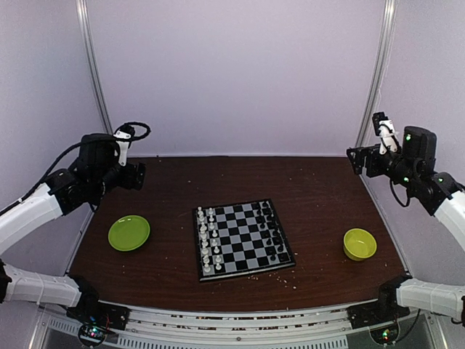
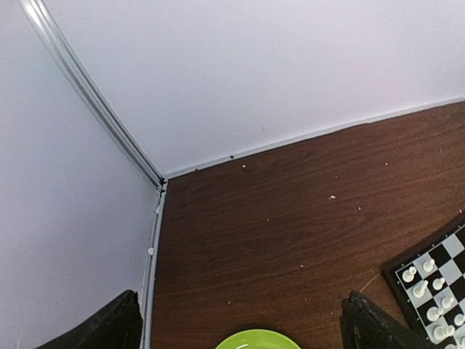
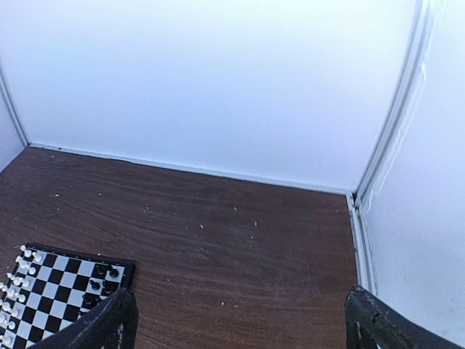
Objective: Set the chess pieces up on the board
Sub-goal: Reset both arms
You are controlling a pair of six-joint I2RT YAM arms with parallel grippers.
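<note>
- Top external view is showing the small black-and-grey checked chessboard (image 1: 243,240) mid-table, tiny white chessmen (image 1: 207,243) and tiny black chessmen (image 1: 272,233) lining 2 opposite sides.
- Left gripper (image 2: 240,296) and right gripper (image 3: 240,291) are hanging spread, empty, well apart from it.
- Any reach in is risking toppling crowded neighbours.

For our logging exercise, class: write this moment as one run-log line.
board: looks set | white pieces: left files | black pieces: right files | left gripper: open, empty | right gripper: open, empty
</note>
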